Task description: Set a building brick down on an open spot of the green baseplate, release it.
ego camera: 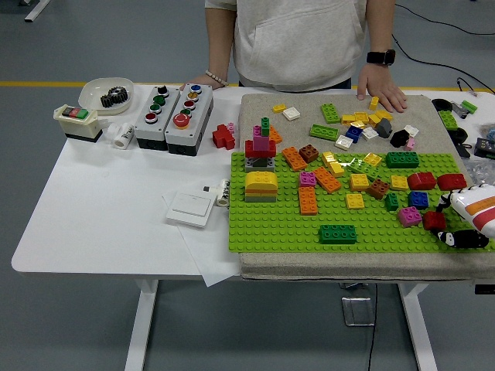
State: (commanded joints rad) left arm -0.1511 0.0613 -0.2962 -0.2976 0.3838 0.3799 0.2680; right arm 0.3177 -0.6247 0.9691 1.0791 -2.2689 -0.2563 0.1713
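Observation:
The green baseplate [286,224] lies on a beige mat and carries many bricks. A small red brick [432,221] sits on the plate near its right edge. My right hand [445,222] comes in from the right edge with its black fingers [462,239] spread, one above and one below the brick's right side. They close on the brick. The plate's front left area shows bare studs, beside a dark green brick [338,234].
Loose bricks [356,124] lie on the mat behind the plate. A person stands at the far side with one hand [383,91] resting on the mat. Two button boxes [172,110], a gear bowl [108,94] and a white switch plate [190,207] stand on the left.

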